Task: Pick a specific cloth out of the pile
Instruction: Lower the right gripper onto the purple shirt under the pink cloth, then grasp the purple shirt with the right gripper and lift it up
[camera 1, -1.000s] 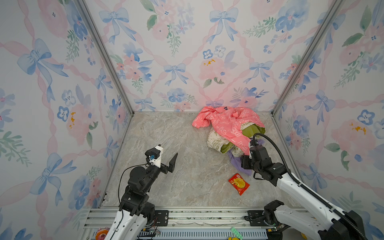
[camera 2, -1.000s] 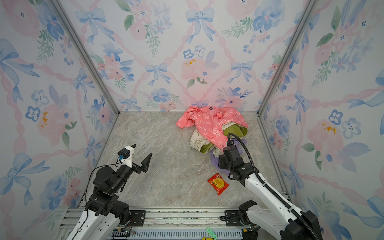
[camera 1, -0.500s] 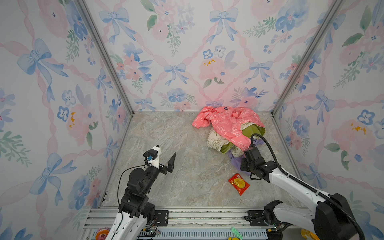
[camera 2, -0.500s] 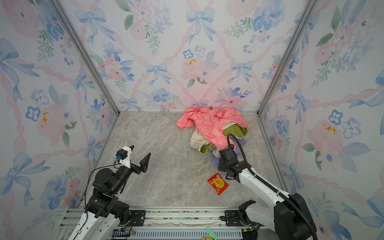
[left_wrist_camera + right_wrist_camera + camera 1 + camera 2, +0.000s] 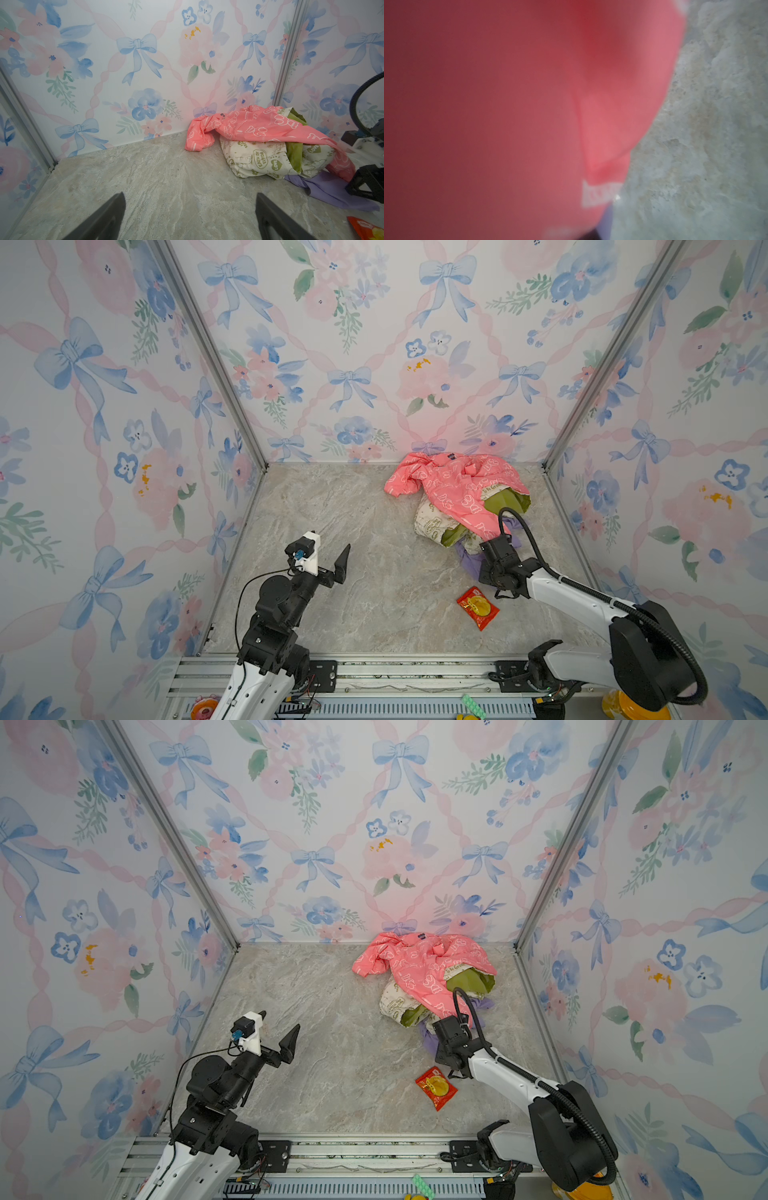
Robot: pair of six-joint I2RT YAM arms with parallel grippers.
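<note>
The pile [image 5: 457, 493] [image 5: 424, 969] lies by the back right corner. It has a coral-pink garment on top and a cream and olive one [image 5: 259, 160] under it. The lavender cloth [image 5: 466, 561] [image 5: 427, 1042] [image 5: 332, 193] sticks out flat at the pile's near edge. My right gripper [image 5: 488, 551] [image 5: 446, 1029] [image 5: 367, 182] rests on that lavender cloth, its fingertips by the edge of the pink fabric. The right wrist view is filled by blurred pink fabric [image 5: 508, 104] with a lavender sliver [image 5: 607, 220]. My left gripper [image 5: 328, 560] [image 5: 274, 1042] [image 5: 190, 207] hangs open over bare floor, well left of the pile.
A red snack packet [image 5: 478, 608] [image 5: 436, 1088] [image 5: 367, 228] lies on the marble floor just in front of the right gripper. Floral walls close in the back and both sides, with metal corner posts [image 5: 582, 398].
The right forearm has dropped lower and its gripper has come down onto the lavender cloth at the pile's near edge. The left arm has barely shifted.
</note>
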